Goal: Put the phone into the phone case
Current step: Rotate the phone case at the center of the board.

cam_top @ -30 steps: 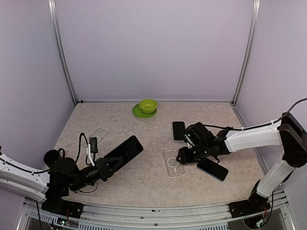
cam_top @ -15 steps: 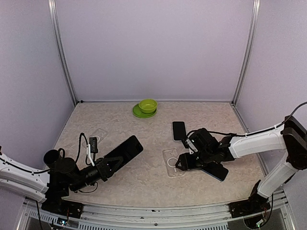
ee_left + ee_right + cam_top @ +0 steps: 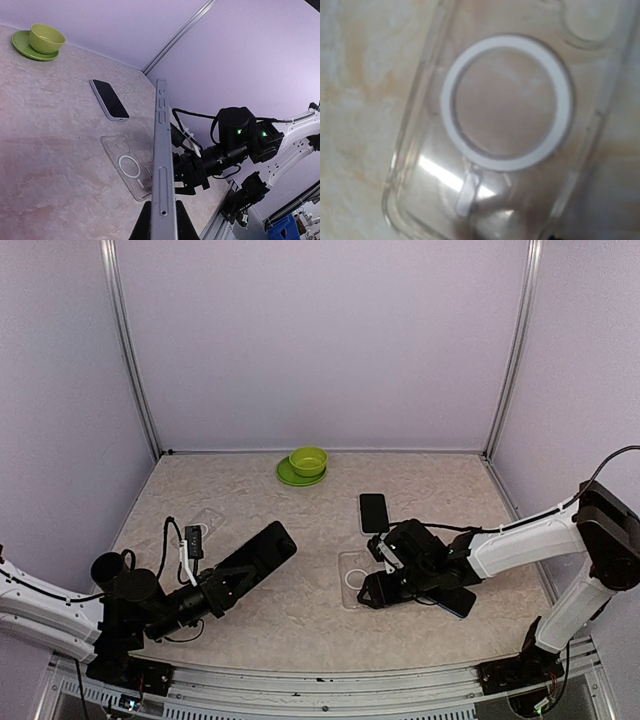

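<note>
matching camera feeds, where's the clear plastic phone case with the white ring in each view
top external: clear plastic phone case right of centre
left wrist: case lower centre, left of the grey-edged phone held edge-on
right wrist: case fills the frame
shared landmark: its white ring

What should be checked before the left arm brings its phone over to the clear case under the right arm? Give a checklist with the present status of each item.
1. phone clamped in the left tool, off the table: ok.
2. clear case lying flat on the table: ok.
3. Case free for insertion: not ok, the right tool sits over its near end.
4. Right arm's grip on the case: cannot tell.
5. Phone lined up above the case: not ok, it is well off to the left.
</note>
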Robot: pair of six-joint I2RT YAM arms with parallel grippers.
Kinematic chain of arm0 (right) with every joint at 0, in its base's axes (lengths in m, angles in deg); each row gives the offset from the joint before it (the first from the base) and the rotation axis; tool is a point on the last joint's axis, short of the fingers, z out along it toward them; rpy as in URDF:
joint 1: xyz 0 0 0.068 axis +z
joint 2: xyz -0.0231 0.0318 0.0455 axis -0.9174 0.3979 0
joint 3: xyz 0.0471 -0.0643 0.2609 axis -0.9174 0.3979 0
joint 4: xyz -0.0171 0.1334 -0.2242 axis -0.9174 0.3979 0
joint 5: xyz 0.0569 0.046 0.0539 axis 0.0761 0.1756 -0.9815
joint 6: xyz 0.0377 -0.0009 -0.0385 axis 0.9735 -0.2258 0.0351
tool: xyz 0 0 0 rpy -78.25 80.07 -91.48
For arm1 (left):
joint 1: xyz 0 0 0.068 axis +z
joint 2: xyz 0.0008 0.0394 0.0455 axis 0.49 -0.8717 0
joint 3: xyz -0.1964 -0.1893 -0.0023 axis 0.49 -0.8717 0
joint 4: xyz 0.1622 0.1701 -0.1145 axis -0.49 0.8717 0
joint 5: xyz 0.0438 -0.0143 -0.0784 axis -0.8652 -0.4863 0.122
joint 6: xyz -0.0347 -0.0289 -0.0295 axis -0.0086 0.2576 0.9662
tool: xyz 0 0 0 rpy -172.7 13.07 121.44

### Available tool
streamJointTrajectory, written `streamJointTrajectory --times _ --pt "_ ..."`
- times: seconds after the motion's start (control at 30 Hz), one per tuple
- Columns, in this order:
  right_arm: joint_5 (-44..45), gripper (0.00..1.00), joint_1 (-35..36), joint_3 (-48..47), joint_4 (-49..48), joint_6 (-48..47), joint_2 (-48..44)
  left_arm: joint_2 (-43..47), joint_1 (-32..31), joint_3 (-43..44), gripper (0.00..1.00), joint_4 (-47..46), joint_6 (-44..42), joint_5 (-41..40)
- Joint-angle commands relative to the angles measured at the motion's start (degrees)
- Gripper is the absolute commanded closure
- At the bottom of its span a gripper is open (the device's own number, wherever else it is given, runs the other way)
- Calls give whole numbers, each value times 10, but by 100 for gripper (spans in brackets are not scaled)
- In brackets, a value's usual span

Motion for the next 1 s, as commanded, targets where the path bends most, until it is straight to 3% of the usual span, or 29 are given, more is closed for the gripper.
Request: streamJointTrajectory --times 0.0,0.6,0.97 --pt "-18 43 20 -11 -26 6 27 -1 -5 20 100 -25 -12 -9" --pt "-53 44 77 -209 -35 -21 228 42 -6 -6 100 -14 -2 -24" --pt "4 40 57 -163 33 -81 90 78 -6 -15 100 24 4 -26"
